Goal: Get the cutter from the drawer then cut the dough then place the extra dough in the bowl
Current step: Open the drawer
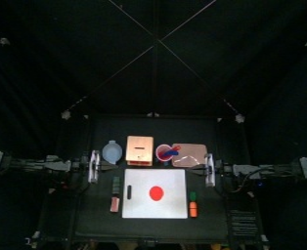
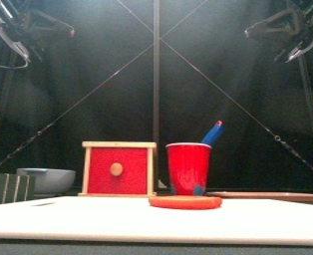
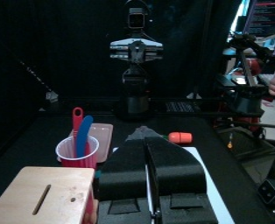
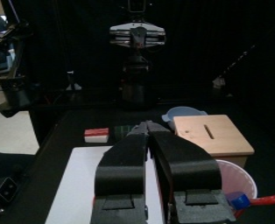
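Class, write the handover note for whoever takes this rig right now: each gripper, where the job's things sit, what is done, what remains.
Left gripper: shut, empty, left of the white cutting board.
Right gripper: shut, empty, right of the board.
Dough: whole red disc on the board, uncut.
Wooden box: behind the board, red drawer front shut; cutter not in view.
Bowl: left of the box, no dough seen in it.
Done: nothing. Left: open the drawer, take the cutter, cut the dough, put the extra in the bowl.
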`<state>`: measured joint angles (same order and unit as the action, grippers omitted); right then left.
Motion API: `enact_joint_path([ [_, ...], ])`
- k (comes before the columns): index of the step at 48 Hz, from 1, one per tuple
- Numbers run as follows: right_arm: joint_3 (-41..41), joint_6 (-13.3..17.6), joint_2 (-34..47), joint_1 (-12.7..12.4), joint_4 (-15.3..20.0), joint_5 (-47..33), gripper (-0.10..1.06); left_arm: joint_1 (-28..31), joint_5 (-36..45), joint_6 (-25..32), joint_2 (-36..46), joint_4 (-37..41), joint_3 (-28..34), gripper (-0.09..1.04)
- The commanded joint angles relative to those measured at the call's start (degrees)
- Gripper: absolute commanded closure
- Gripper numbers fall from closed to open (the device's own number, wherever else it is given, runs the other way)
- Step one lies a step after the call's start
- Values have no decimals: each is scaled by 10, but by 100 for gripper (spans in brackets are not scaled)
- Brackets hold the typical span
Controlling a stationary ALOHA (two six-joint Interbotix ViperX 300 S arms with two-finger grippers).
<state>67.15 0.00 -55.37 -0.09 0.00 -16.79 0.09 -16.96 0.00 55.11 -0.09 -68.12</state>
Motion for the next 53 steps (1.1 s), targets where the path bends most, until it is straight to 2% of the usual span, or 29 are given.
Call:
enact_joint_path([
  [1, 0, -5, 25, -11, -7, -2, 100, 0, -11, -4, -12, -5, 11, 93],
  [5, -4, -5, 64, -22, -17, -6, 100, 0, -18, -7, -30, -24, 8, 92],
  [13, -58, -5, 177, -62, -41, -35, 100, -5, -47, -10, -104, -101, 5, 92],
  [18, -116, -5, 268, -94, -62, -64, 100, -15, -110, -18, -157, -171, 4, 91],
  [24, -176, -4, 370, -124, -76, -105, 100, -69, -218, -30, -228, -248, 1, 91],
  [30, -236, -4, 475, -149, -88, -157, 100, -116, -287, -37, -286, -306, 3, 91],
  [36, -301, -1, 565, -161, -98, -191, 100, -141, -308, -47, -345, -363, 13, 90],
  [42, -359, 0, 630, -167, -107, -192, 100, -145, -308, -64, -402, -400, 34, 88],
  [53, -428, 2, 704, -178, -112, -191, 100, -143, -312, -98, -504, -539, 91, 85],
])
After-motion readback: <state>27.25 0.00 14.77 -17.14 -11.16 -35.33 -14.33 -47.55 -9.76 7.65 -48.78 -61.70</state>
